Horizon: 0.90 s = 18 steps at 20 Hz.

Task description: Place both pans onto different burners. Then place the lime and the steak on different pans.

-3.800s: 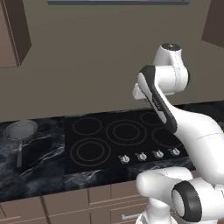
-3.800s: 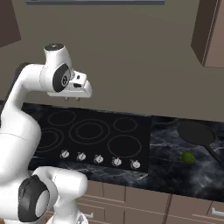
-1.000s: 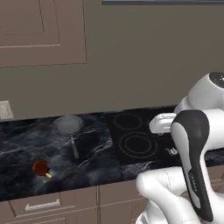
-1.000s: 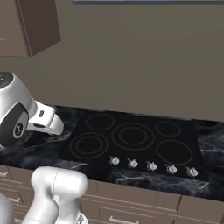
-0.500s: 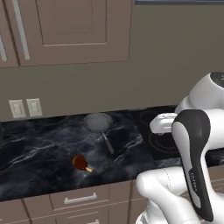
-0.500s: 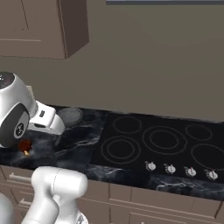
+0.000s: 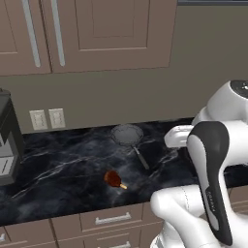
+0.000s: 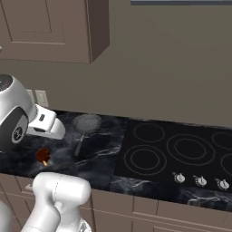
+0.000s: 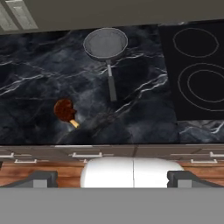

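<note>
Nothing placed yet: our silvery-grey metal pan (image 9: 105, 43) and reddish-brown steak (image 9: 64, 109) sit on the black marble bench (image 9: 30, 87), burners (image 9: 202, 84) bare, gripper (image 9: 111, 178) spread empty.

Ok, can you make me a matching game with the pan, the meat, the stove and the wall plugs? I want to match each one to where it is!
Things:
1. silver pan
2. steak
3. cooktop
4. wall outlets

Places:
A. on the wall above the counter
B. set into the counter, to the right of the pan in the hand view
C. on the marble counter, near its front edge
D. on the marble counter, near the back wall, handle pointing to the front

Pairs: 1-D, 2-C, 3-B, 4-A
</note>
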Tool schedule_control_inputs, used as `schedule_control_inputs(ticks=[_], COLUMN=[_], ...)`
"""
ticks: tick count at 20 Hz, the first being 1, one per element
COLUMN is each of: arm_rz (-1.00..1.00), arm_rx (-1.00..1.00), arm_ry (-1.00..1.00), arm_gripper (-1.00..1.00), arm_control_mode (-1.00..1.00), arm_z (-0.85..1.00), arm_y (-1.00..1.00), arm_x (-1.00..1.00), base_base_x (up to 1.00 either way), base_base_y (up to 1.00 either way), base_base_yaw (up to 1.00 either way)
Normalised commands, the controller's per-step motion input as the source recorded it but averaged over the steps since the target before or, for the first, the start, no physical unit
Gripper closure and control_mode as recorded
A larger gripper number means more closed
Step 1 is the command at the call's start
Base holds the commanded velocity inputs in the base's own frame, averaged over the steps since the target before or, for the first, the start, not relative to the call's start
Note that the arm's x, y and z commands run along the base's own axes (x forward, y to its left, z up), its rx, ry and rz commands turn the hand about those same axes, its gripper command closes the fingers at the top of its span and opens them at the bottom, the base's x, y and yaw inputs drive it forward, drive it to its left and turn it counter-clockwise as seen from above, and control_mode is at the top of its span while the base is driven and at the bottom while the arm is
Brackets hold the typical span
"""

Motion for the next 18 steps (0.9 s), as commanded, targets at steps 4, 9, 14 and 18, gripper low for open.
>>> schedule_control_inputs(ticks=[4,9,14,18], arm_rz=[0.0,0.0,0.01,0.05], arm_rx=[0.0,-0.01,0.0,0.0], arm_ry=[0.0,0.0,0.0,-0.02], arm_gripper=[-1.0,-1.0,-1.0,-1.0], arm_control_mode=[1.0,-1.0,-1.0,-1.0], arm_z=[0.0,0.0,-0.05,-0.12], arm_y=[0.0,0.04,0.22,0.04], arm_x=[0.0,0.01,0.22,0.18], base_base_x=[0.51,0.14,0.0,0.0], base_base_y=[0.18,0.16,0.0,0.0], base_base_yaw=[0.0,0.0,0.0,0.0])
